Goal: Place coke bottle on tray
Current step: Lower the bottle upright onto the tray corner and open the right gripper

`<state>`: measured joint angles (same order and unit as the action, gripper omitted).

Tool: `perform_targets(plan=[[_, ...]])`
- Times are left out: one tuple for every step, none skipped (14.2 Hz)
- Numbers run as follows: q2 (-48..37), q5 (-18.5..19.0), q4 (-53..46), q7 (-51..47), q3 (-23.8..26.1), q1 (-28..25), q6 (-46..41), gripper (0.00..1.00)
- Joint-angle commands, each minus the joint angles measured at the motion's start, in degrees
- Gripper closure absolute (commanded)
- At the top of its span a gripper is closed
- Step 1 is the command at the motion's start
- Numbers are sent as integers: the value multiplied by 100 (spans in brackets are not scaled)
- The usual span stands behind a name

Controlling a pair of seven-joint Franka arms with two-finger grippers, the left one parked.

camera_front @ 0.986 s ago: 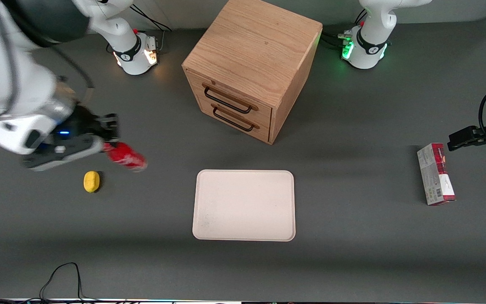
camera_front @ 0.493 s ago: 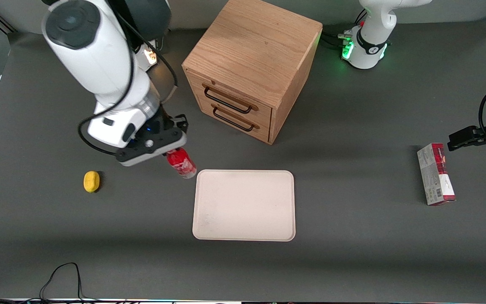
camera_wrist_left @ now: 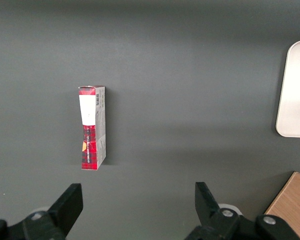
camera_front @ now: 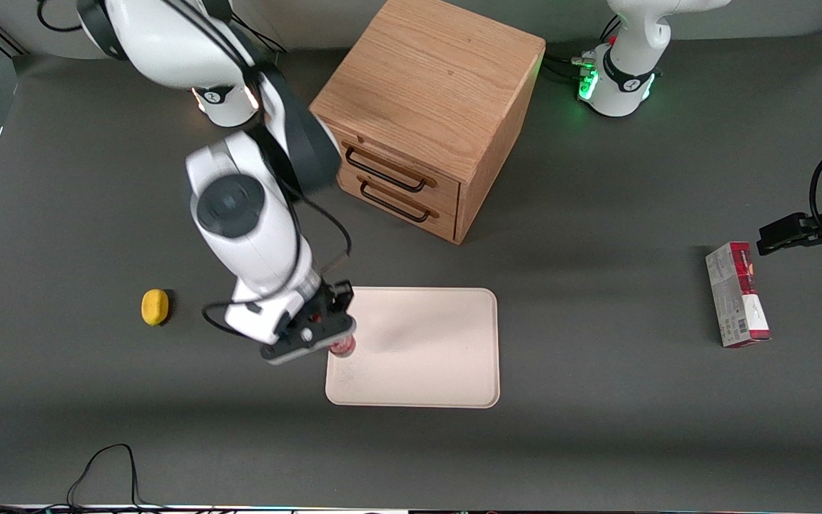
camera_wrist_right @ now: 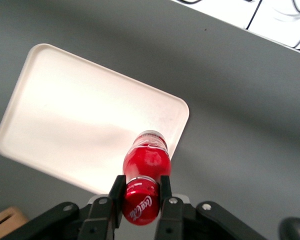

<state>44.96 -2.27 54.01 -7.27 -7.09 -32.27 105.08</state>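
My right gripper (camera_front: pixel 325 330) hangs over the edge of the cream tray (camera_front: pixel 425 357) that lies toward the working arm's end. It is shut on the red coke bottle (camera_front: pixel 343 347), gripped at its red cap. In the right wrist view the two fingers (camera_wrist_right: pixel 116 192) clamp the cap, and the coke bottle (camera_wrist_right: pixel 146 162) hangs down over the tray (camera_wrist_right: pixel 75 125) near a rounded corner. The bottle's base does not touch the tray. In the front view the hand hides most of the bottle.
A wooden two-drawer cabinet (camera_front: pixel 425 107) stands farther from the front camera than the tray. A yellow lemon (camera_front: pixel 155 307) lies toward the working arm's end. A red-and-white carton box (camera_front: pixel 737 294) lies toward the parked arm's end; it also shows in the left wrist view (camera_wrist_left: pixel 92 127).
My gripper has carried the bottle from beside the lemon, past the tray's cabinet-side corner, to over the tray's edge. The bottle now hangs upright instead of tilted.
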Motion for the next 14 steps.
perform_targets(plan=[[381,95,-242,6,6,81,301,94],[469,95,-233,102,6,98,424,94],[557,78,-172,103,6,116,495,94],[645,78,-119,111,6,116,635,94],[681,69,-58,111,15,116,732,94],[698,69,12,111,15,116,820,94],[725,60,74,111,15,116,899,94],[734,60,127,103,15,116,970,93],[742,60,136,94,15,116,1005,88],[743,60,136,59,15,116,1006,58],[734,51,136,50,15,116,1006,8],[708,51,136,59,15,116,988,0],[673,51,136,50,15,116,945,0],[620,51,127,50,15,107,918,0]])
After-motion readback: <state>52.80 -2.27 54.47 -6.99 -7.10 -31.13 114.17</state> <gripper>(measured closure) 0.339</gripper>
